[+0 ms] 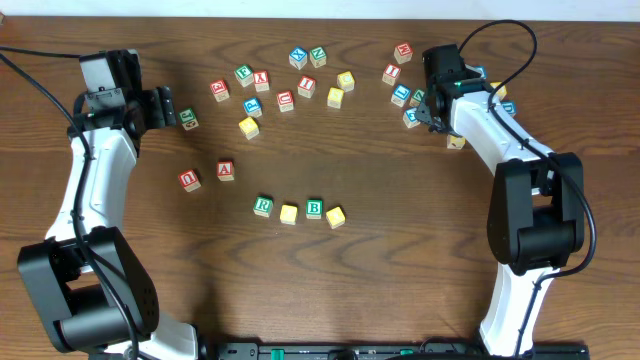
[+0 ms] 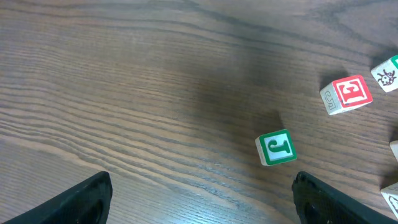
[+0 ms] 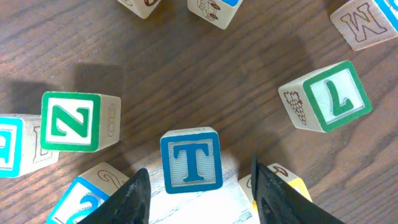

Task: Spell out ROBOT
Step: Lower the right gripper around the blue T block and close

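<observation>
Right wrist view: my right claw (image 3: 199,180) has its jaws apart, one on each side of the blue-framed T (image 3: 191,160). There is a small gap on both sides, so nothing is clamped. The T lies among other cubes at the far right of the table (image 1: 400,260), well apart from the row. The row reads green-framed R (image 1: 262,206), yellow cube (image 1: 289,213), green-framed B (image 1: 314,209), second yellow cube (image 1: 335,216). My left claw (image 2: 202,208) is wide apart and empty, near a green J cube (image 2: 276,147).

1. Green-framed R (image 1: 263,206), yellow cube (image 1: 289,213), green-framed B (image 1: 314,208) and second yellow cube (image 1: 335,216) lie in one slightly uneven row;
2. Blue-framed T (image 3: 191,160) lies letter up between the fingers of my right gripper (image 3: 199,186), with gaps on both sides.
</observation>
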`<state>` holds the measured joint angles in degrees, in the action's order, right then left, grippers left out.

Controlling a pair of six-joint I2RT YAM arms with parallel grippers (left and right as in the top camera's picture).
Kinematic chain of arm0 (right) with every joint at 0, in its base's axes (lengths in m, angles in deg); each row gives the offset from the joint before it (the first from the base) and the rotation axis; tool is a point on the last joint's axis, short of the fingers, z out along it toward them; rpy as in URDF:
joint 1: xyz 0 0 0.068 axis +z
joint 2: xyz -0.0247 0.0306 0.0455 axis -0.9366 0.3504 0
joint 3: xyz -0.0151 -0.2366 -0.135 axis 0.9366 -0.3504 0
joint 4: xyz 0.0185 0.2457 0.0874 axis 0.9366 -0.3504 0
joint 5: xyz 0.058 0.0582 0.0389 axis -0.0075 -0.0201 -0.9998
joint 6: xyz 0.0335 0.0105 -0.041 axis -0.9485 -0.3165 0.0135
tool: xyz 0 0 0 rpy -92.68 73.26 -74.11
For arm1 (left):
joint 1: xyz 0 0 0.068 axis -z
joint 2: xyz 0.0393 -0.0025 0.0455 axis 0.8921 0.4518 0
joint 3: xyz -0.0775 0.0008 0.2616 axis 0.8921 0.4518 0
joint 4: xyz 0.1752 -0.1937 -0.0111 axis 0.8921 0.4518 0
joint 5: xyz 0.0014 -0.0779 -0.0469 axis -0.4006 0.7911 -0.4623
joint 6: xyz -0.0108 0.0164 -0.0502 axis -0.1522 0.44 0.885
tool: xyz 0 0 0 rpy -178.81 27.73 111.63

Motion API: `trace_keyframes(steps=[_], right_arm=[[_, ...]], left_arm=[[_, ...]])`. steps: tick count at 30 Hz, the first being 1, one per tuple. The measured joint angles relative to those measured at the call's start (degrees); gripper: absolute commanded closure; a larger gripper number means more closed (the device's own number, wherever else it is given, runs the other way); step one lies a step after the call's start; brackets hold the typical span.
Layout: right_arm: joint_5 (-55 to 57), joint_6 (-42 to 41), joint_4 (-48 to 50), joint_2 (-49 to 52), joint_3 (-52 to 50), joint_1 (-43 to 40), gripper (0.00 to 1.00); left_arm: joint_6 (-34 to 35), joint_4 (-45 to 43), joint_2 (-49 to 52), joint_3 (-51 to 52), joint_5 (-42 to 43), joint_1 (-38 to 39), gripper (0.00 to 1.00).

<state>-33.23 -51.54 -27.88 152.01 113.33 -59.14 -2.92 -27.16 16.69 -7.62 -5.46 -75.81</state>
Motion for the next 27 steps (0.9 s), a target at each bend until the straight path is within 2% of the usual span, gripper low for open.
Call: trace_keyframes(steps=[18,21,27], right_arm=[[0.0,0.0,2.4,2.1,-2.2,0.0,0.55],[0.0,-0.1,2.4,2.1,-2.2,0.0,0.62],[0.0,-0.7,2.4,2.1,-2.2,0.0,0.69]], left_arm=[[0.0,0.0,0.0,0.0,0.0,0.0,0.09],[0.0,0.0,0.0,0.0,0.0,0.0,0.09],[0.0,0.0,0.0,0.0,0.0,0.0,0.09]])
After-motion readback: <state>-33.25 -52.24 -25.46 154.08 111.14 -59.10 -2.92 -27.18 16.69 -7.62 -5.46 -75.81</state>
